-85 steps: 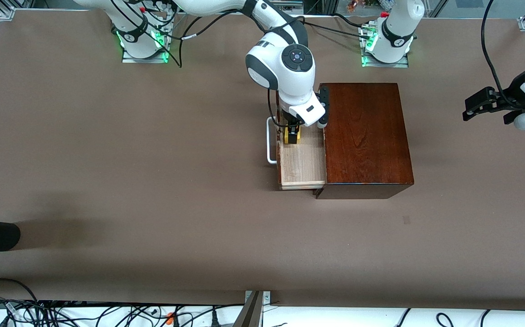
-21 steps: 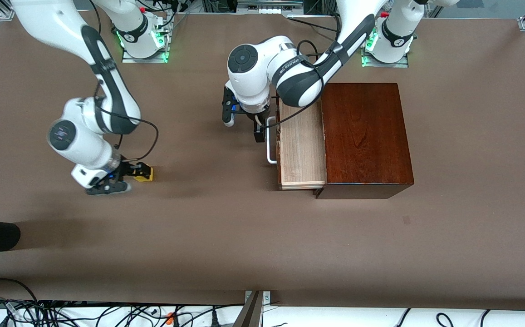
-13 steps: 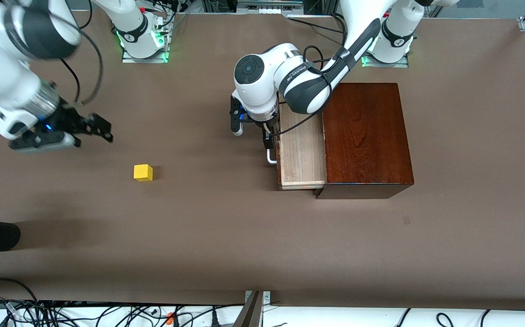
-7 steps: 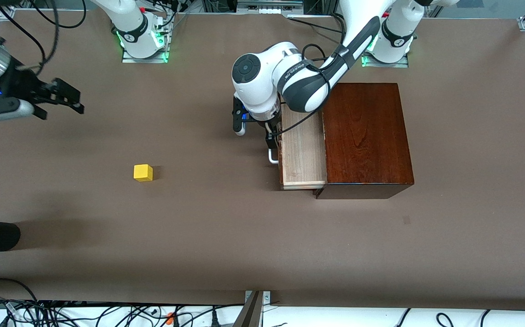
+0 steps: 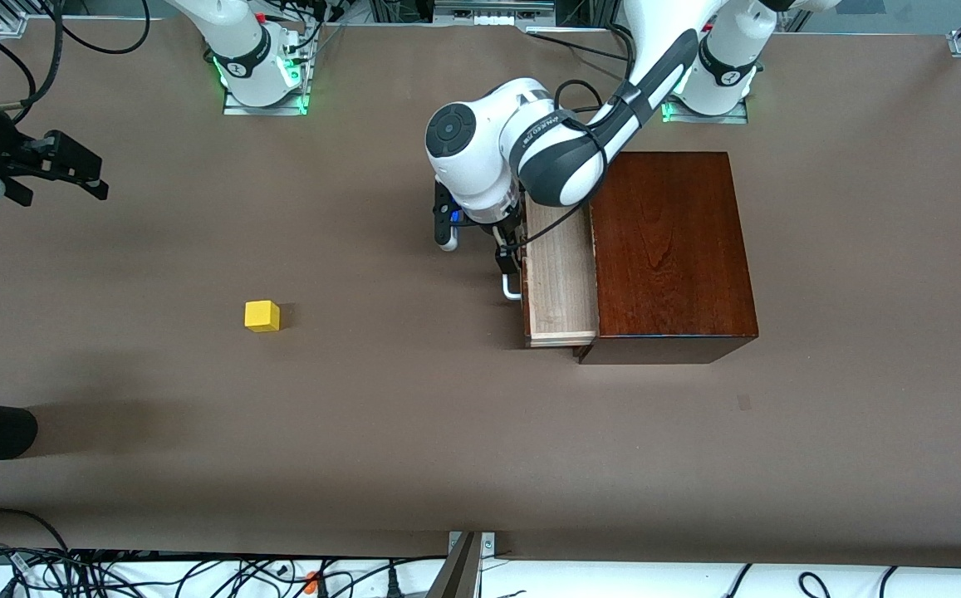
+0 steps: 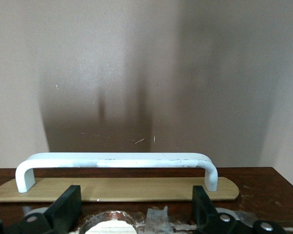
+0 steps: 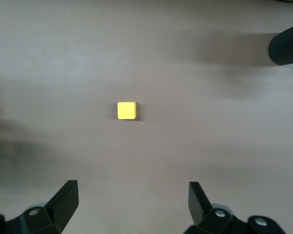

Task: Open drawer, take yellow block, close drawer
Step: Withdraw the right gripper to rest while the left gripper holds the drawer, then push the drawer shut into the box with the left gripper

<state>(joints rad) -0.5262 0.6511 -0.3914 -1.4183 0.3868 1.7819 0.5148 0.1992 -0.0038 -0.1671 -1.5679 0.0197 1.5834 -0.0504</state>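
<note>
Left claw (image 5: 510, 249), fingers spread at the white handle (image 6: 116, 163), has pushed the drawer (image 5: 561, 278) partway shut; right claw (image 5: 73, 170), wide and empty, has withdrawn from the yellow block (image 5: 262, 316) on the desk (image 5: 364, 415).

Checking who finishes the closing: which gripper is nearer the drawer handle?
Left. The left gripper is at the drawer handle, fingers open; the right gripper hangs open at the right arm's end of the table.

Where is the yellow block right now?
The yellow block sits on the bare table toward the right arm's end, well apart from the drawer, held by no gripper.
</note>
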